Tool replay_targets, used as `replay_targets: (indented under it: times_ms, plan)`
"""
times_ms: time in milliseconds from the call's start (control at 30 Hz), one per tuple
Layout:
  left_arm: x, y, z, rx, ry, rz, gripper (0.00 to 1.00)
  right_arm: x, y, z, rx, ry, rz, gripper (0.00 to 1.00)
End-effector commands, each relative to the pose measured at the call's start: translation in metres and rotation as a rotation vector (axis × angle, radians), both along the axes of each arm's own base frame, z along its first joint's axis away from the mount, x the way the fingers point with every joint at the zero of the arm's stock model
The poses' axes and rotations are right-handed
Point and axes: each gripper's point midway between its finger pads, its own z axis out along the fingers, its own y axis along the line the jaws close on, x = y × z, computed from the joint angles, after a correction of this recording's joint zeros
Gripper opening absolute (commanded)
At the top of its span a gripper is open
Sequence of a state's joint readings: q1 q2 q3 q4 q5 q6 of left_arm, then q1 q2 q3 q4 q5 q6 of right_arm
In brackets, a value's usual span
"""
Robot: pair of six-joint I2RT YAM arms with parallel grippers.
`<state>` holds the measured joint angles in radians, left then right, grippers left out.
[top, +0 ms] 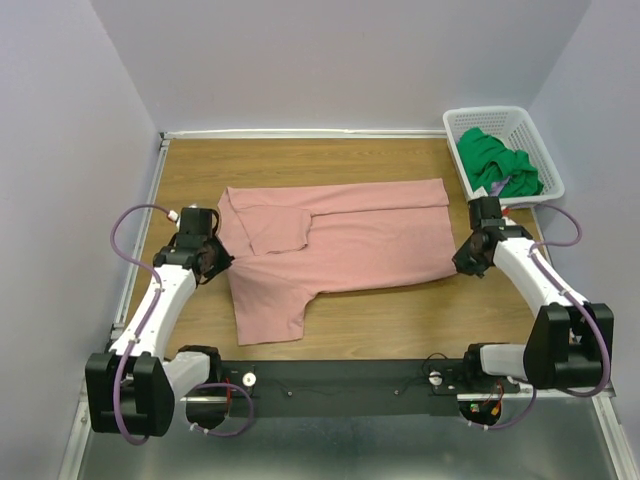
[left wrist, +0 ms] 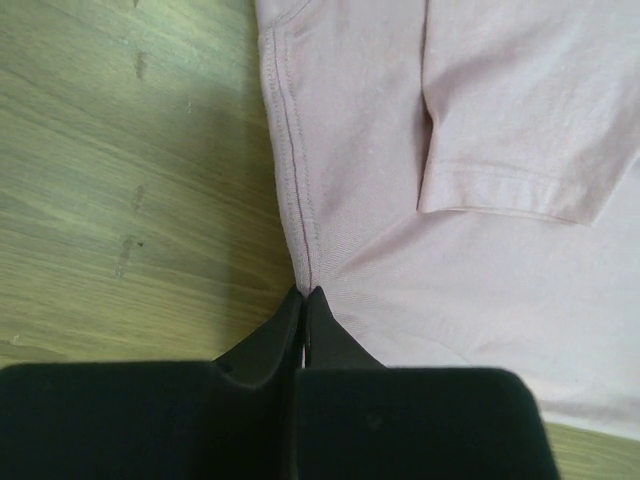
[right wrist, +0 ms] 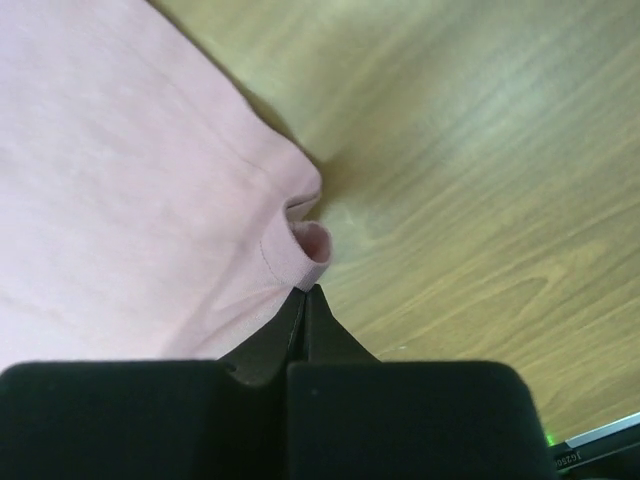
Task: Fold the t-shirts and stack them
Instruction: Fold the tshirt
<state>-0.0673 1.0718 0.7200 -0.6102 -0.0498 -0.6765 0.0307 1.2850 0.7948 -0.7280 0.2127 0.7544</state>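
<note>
End effectors (left wrist: 304, 293) (right wrist: 305, 290) pinched on pink tee (top: 340, 240)

This is a robotics lab test cell. A wooden tabletop (top: 400, 312) is boxed in by plain pale-lavender panels (top: 330, 60) from 9 through 12 to 3 o'clock. Two white-and-black robot arms (top: 160, 300) are bolted to a black rail (top: 340, 378) at 6 o'clock, trailing loose purple cables (top: 113, 243). The only props are a pink t-shirt (top: 350, 240) at centre and a white lattice basket (top: 500, 112) of green cloth at 1 o'clock.
</note>
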Motion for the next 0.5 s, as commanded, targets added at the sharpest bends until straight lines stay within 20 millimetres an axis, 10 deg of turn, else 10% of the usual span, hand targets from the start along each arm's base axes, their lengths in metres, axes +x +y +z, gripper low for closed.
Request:
replay_targets:
  times_ms: [0, 467]
  plan:
    - [0.014, -0.001, 0.017, -0.007, -0.037, -0.021, 0.02, 0.019, 0.001, 0.011, 0.000, -0.011, 0.035, 0.01]
    - [0.050, 0.005, 0.014, -0.003, -0.018, -0.029, 0.02, 0.078, -0.002, 0.018, -0.032, -0.024, 0.082, 0.01]
